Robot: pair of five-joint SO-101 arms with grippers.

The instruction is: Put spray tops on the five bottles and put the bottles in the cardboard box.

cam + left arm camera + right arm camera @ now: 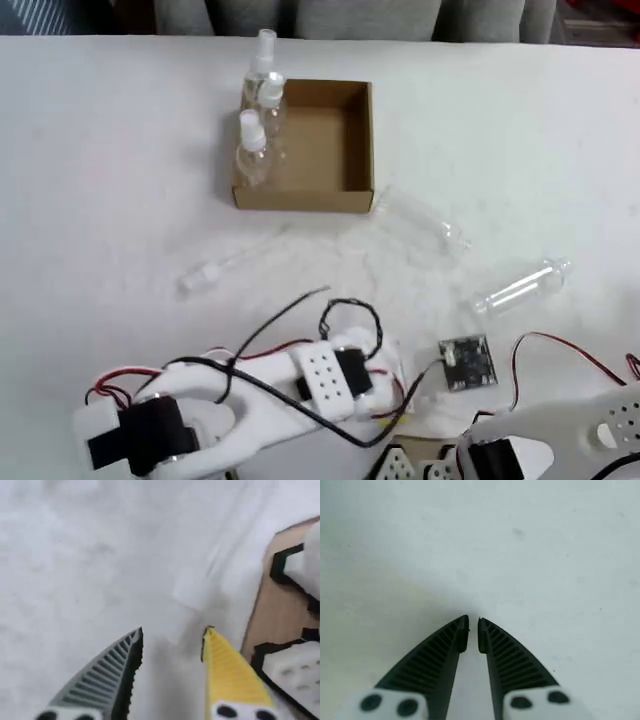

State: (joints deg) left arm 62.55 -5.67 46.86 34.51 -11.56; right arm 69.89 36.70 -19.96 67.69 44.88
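The cardboard box (330, 150) stands open at the back middle of the table. Three clear bottles with white spray tops stand along its left side: one (265, 55) at the far corner, one (270, 100) and one (252, 150). A clear bottle without a top (425, 222) lies right of the box. Another clear bottle (522, 288) lies farther right, without a top on it. A loose spray top with its tube (215, 272) lies left of centre. My left gripper (173, 630) is open over bare table. My right gripper (472, 620) is shut on nothing above the white table.
The left arm (250, 395) lies across the front left, trailing black and red wires. The right arm (560, 440) sits at the front right corner. A small circuit board (467, 362) lies between them. A brown panel with white parts (290, 630) is beside the left gripper.
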